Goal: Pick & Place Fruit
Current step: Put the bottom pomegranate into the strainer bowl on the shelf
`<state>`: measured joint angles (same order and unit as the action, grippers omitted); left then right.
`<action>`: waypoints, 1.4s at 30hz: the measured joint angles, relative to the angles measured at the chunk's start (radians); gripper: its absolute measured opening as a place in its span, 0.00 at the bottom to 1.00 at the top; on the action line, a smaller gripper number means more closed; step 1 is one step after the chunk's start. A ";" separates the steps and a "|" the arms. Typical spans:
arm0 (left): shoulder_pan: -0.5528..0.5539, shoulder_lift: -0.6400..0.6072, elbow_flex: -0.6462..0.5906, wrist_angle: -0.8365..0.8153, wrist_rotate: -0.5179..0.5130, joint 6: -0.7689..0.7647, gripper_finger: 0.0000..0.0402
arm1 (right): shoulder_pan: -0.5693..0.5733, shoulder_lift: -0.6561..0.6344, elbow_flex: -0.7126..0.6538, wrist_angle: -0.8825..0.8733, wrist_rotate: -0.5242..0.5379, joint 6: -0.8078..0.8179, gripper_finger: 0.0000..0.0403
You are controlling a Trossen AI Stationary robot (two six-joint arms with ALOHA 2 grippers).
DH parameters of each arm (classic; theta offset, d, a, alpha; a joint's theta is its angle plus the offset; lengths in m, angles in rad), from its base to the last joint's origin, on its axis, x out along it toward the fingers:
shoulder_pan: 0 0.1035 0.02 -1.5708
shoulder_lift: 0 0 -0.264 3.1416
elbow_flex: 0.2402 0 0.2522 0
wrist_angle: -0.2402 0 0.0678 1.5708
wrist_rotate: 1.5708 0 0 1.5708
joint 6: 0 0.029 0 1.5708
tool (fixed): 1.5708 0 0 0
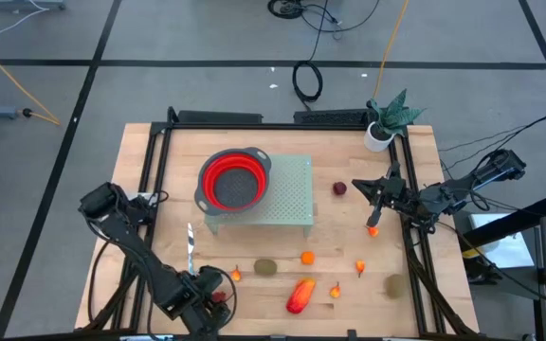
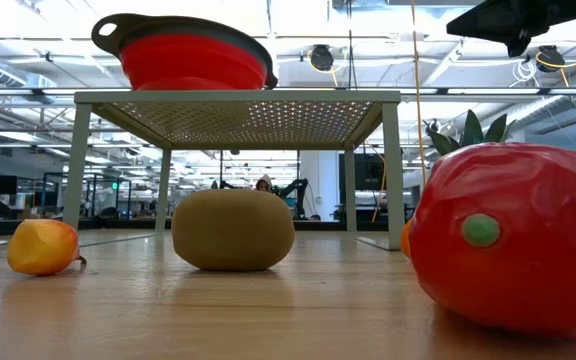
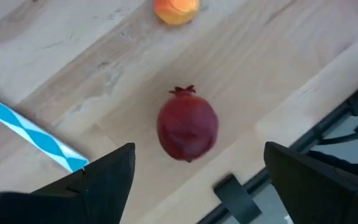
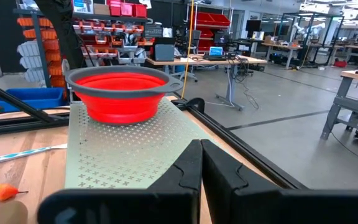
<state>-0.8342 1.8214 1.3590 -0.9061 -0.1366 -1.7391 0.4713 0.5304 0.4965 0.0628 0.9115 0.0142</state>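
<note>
Dark-red round toy pomegranate with a small crown, lying on the pale wooden table near the front edge, at about seven o'clock from the table's middle in the high view. Bracketed by the left gripper, fingers spread wide on either side and clear of the skin; nothing held. At eleven o'clock of that fruit, a slim silver knife with a blue-and-white striped handle, flat on the wood. At two o'clock, just beside it, a small orange-yellow toy piece.

Farther along the front of the table: a brown-green oval toy fruit, a round orange piece, a larger elongated red-orange fruit, two tiny orange pieces, and a second brown-green oval toward four o'clock.

Near the table's middle, a pale green perforated metal stand, carrying a red collapsible bowl with grey rim on its nine o'clock side. At three o'clock of the stand, on the wood, another dark-red round fruit.

Beyond that, the right gripper, fingers pressed together and empty, raised above the table at three o'clock, with a tiny orange piece lying near it. At one o'clock, a small potted green plant in the corner.
</note>
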 joint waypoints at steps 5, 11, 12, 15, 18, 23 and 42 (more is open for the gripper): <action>0.011 0.000 -0.038 0.069 0.000 0.049 0.86 | 0.000 0.000 0.000 0.000 0.000 0.000 0.00; 0.017 0.000 -0.106 0.154 0.007 0.053 0.86 | 0.000 0.000 0.000 0.000 0.000 0.000 0.00; 0.017 0.000 -0.114 0.156 0.008 0.047 0.86 | 0.000 0.000 0.000 0.000 0.000 0.000 0.00; 0.016 0.000 -0.129 0.157 0.009 0.042 0.86 | 0.000 0.000 0.000 0.000 0.000 0.000 0.00; 0.017 0.000 -0.134 0.159 0.005 0.071 0.86 | 0.000 0.000 0.000 0.000 0.000 0.000 0.00; 0.017 0.000 -0.141 0.162 0.005 0.098 0.86 | 0.000 0.000 0.000 0.000 0.000 0.000 0.00; 0.054 0.108 -0.137 0.274 0.105 0.165 0.85 | 0.000 0.000 0.000 0.010 0.002 0.000 0.00</action>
<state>-0.7799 1.9289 1.2217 -0.6320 -0.0315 -1.5738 0.4713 0.5301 0.4965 0.0730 0.9131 0.0143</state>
